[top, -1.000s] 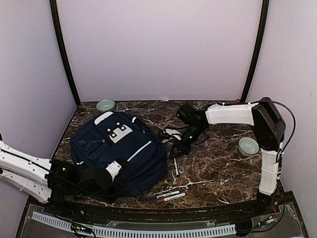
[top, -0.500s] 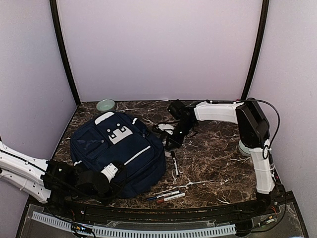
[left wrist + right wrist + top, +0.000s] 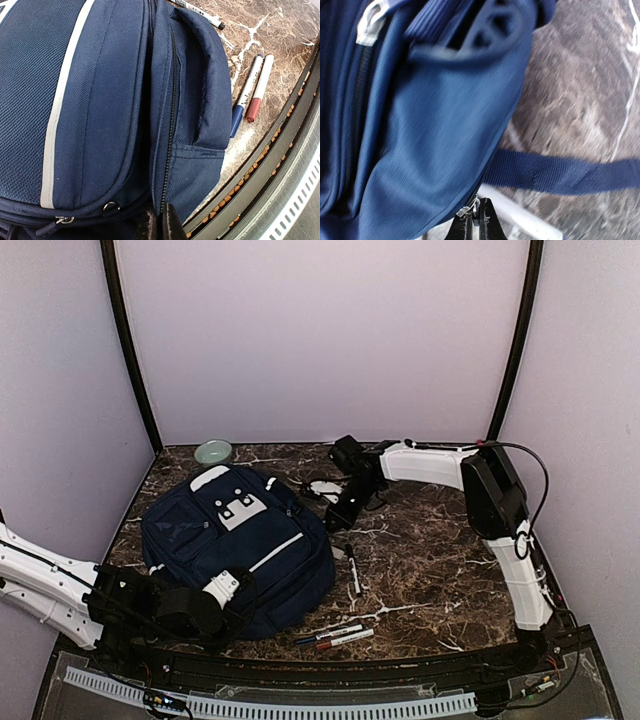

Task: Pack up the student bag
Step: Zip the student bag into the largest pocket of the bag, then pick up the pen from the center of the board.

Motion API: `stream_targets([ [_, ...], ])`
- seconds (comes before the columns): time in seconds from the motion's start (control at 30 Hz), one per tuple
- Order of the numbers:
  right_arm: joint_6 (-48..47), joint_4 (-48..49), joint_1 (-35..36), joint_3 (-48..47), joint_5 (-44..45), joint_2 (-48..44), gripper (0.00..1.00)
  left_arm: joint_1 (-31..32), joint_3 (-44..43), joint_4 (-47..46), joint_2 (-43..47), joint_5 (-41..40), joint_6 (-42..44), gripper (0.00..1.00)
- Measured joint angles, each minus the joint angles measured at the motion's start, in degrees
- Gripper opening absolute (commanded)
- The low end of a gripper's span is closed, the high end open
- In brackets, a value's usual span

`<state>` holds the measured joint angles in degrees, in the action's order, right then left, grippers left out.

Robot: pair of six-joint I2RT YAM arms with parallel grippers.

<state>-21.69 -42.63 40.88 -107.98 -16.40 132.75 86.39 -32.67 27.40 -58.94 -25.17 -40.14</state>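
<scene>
Student bag (image 3: 235, 540) lies flat, left of table middle. Left gripper (image 3: 161, 225) pinches bag's near edge by zip. Right gripper (image 3: 476, 220) pinches zip pull (image 3: 470, 207) on bag's right side. Zip looks shut. Pens (image 3: 340, 633) lie outside, near edge. Packing looks barely begun.

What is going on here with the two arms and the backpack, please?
Both arms are working on the student bag, which lies flat on the marble table. The left gripper appears pinched on the bag's near edge, and the right gripper is closed at a zip pull on the bag's far right side. The markers lie loose on the table beside the bag, not yet packed.
</scene>
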Motion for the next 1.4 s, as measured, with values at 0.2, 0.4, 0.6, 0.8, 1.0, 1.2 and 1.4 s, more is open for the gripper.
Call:
stream_targets([
  [0.2,0.4,-1.2,0.1,-7.5,0.7,4.7,0.02,0.0,0.0,-0.1,0.0,-1.0,0.0,0.00],
  [0.4,1.2,-1.0,0.6,-11.9,1.5,7.6,0.09,0.0,0.0,-0.1,0.0,-2.1,0.0,0.00],
  [0.6,2.1,-0.6,0.7,-13.0,2.9,8.2,0.12,0.0,0.0,0.2,0.3,-2.3,0.0,0.00],
  [0.8,3.0,4.2,0.7,-5.3,3.0,3.6,0.25,0.5,0.0,1.1,0.3,-1.9,0.0,0.00],
  [1.0,3.3,7.5,-1.2,7.6,5.4,-9.5,0.36,1.5,0.0,3.2,0.1,1.9,-1.1,0.21],
  [1.2,2.6,9.3,-2.8,16.1,5.6,-20.3,0.35,2.0,-3.8,7.1,-0.6,5.1,-1.7,0.34],
  [1.4,2.1,10.0,-1.7,23.1,3.5,-22.7,0.42,2.3,-10.8,11.2,-0.2,0.5,-1.6,0.56],
])
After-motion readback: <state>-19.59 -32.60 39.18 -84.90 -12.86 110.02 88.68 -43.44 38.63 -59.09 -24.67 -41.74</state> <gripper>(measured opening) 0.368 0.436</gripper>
